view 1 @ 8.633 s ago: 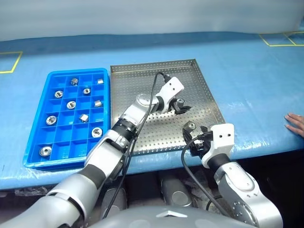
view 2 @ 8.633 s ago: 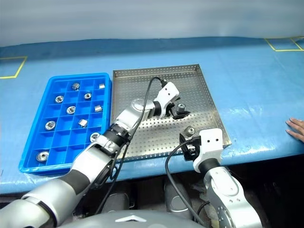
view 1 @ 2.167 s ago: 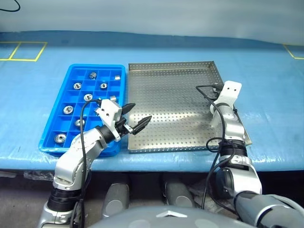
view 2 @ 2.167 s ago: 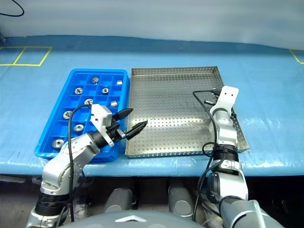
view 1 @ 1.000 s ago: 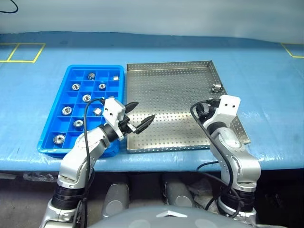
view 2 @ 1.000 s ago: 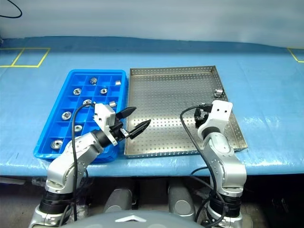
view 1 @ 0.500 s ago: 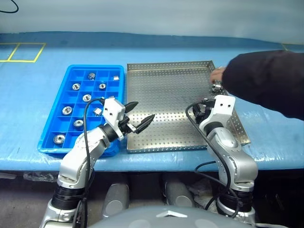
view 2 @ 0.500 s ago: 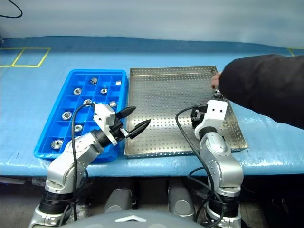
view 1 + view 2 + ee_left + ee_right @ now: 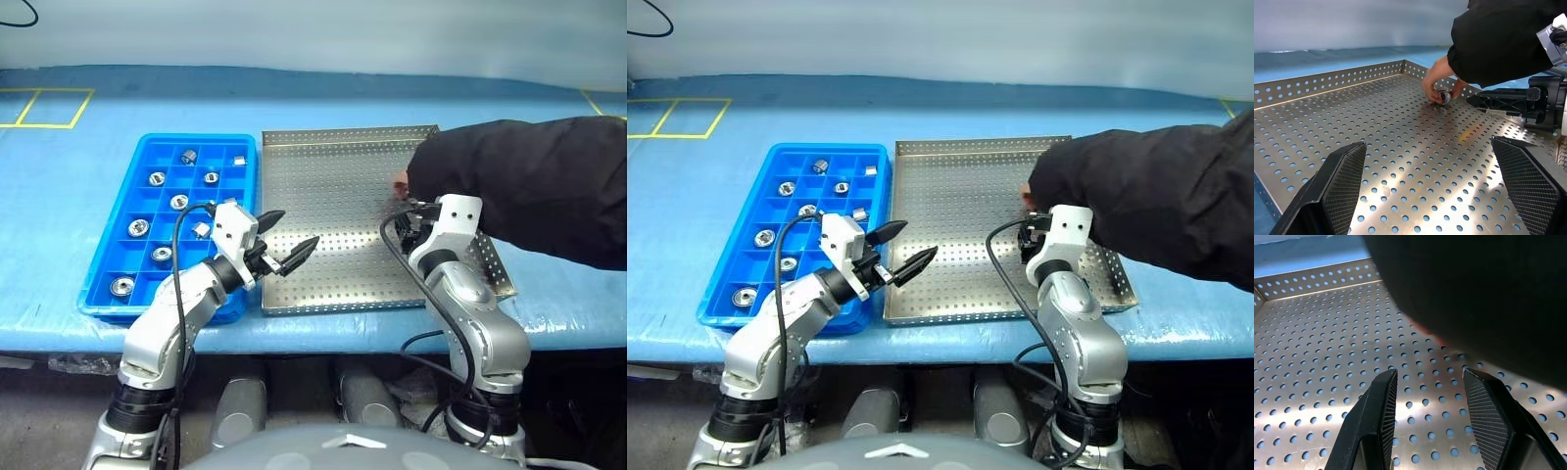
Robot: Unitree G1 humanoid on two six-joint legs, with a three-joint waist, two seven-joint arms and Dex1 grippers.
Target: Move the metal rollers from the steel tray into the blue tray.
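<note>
Most of the small shiny silver-grey metal rollers (image 9: 157, 178) already sit one to a compartment in the bright blue plastic gridded tray (image 9: 108, 208), while the large perforated steel tray (image 9: 333, 196) is nearly bare. One roller (image 9: 1444, 97) remains there — a person's hand (image 9: 1436, 84) in a dark sleeve (image 9: 519, 181) holds it down on the perforated floor, just ahead of the right gripper (image 9: 1427, 396). That gripper's jaws stand partly apart and empty, and the left gripper (image 9: 289, 240), hovering by the seam between the trays, has its jaws spread wide and empty — so the last transfer is judged still to do.
</note>
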